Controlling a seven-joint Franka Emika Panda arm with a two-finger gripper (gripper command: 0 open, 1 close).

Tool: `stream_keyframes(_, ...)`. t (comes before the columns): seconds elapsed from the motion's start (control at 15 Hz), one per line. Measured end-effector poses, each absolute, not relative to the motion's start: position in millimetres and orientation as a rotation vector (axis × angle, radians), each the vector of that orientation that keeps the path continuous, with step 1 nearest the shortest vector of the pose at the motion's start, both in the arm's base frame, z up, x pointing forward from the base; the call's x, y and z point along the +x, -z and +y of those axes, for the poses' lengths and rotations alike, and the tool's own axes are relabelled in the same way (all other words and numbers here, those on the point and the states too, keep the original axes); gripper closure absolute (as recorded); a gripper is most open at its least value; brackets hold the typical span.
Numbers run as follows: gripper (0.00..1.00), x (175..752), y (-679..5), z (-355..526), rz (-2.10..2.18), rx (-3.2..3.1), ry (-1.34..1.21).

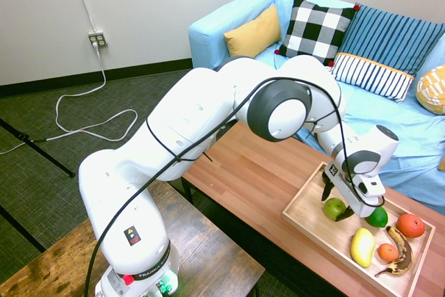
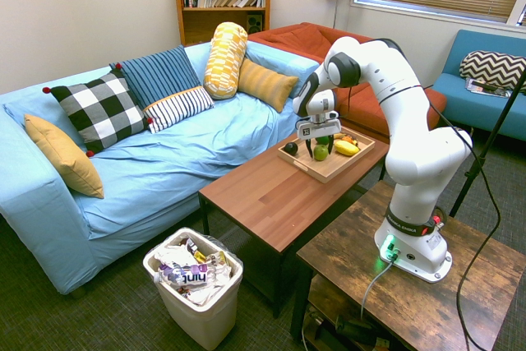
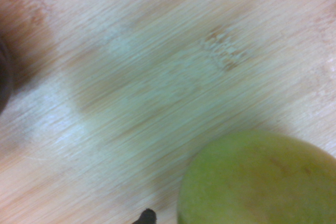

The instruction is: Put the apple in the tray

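Yellow-green and glossy, the apple sits on the floor of the tray, near the tray's corner closest to the bare stretch of the desk. The claw hangs right over it, pointing steeply down, with its dark fingers spread wide on either side of the fruit and not pressing it. From the second exterior view the apple shows just below the claw, so the one relation that matters is plain: the fruit lies straight beneath the open fingers, and a clean way out looks to be straight up. Being round, it has no long axis to mind, though it could roll if nudged.

Light wood fills the wrist view, the tray floor close under the camera, with the apple at the picture's edge.

Also in the tray are a darker green fruit just beside the claw, a lemon, two oranges, a browned banana, and a small blackish fruit near the sofa-side corner.

Judging by this, the apple is already where the task wants it.
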State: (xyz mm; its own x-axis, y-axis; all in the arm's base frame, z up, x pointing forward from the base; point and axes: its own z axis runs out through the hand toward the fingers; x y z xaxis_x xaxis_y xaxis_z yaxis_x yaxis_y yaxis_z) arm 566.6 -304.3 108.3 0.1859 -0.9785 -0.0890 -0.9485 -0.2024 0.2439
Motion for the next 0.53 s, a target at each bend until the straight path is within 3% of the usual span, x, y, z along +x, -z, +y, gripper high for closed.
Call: stream_keyframes(0.53, 0.0, 558, -204, -286, -1.857, 2.353, 0.221)
